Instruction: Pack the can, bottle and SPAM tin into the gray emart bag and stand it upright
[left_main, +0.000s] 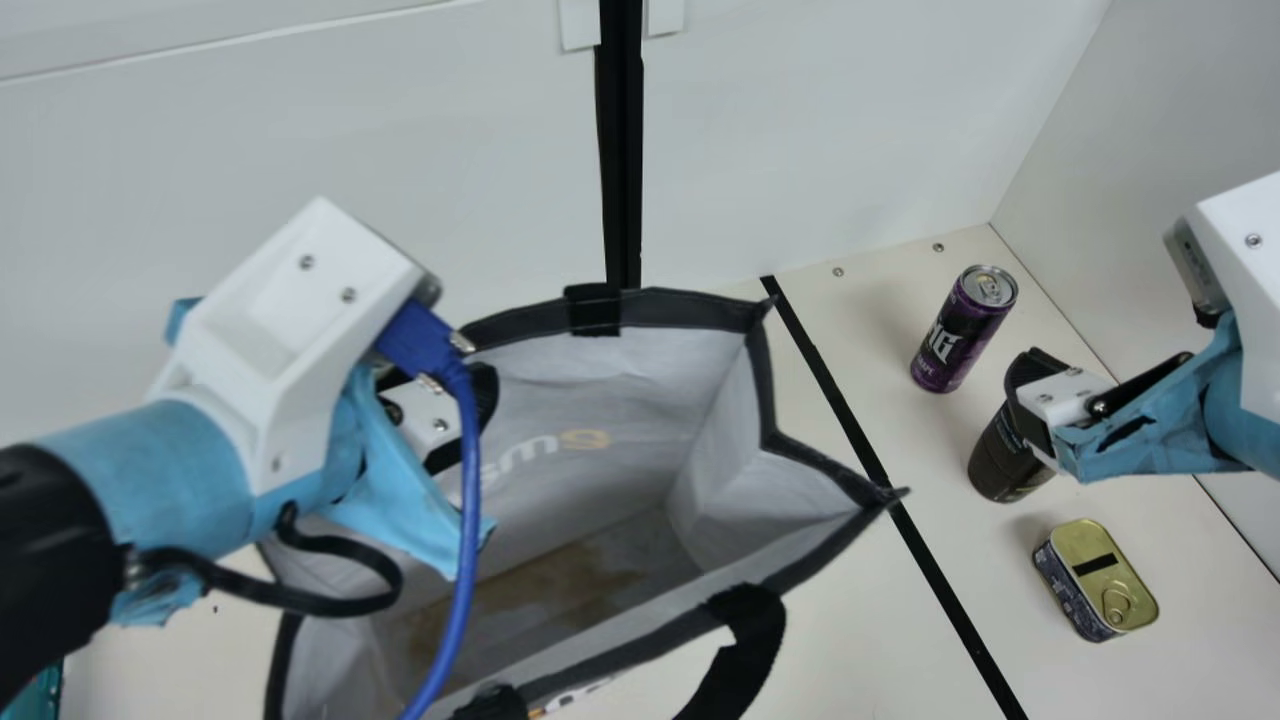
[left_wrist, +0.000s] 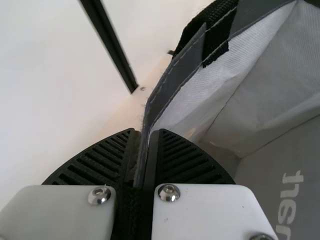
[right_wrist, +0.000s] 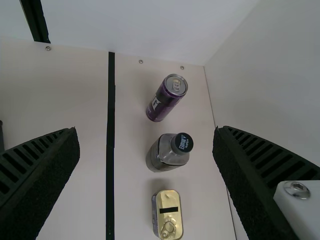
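My left gripper (left_main: 478, 400) holds the rim of the gray emart bag (left_main: 700, 305) at its left side in the main view; in the left wrist view the gripper (left_wrist: 144, 134) is shut on the bag's edge (left_wrist: 172, 82). The bag stands upright with its mouth wide, no item visible inside. At the right stand the purple can (left_main: 960, 335), the dark bottle (left_main: 1003, 462) and the SPAM tin (left_main: 1105, 580). My right gripper (left_main: 1035, 390) is above the bottle, partly covering it. In the right wrist view, that gripper (right_wrist: 146, 131) is open, with the can (right_wrist: 166, 98), bottle (right_wrist: 167, 152) and tin (right_wrist: 167, 215) beyond its fingers.
A black tape line (left_main: 850, 410) runs along the table (left_main: 830, 640) between the bag and the three items. White walls (left_main: 850, 130) rise behind and at the right. One black bag handle (left_main: 745, 650) sticks out at the front.
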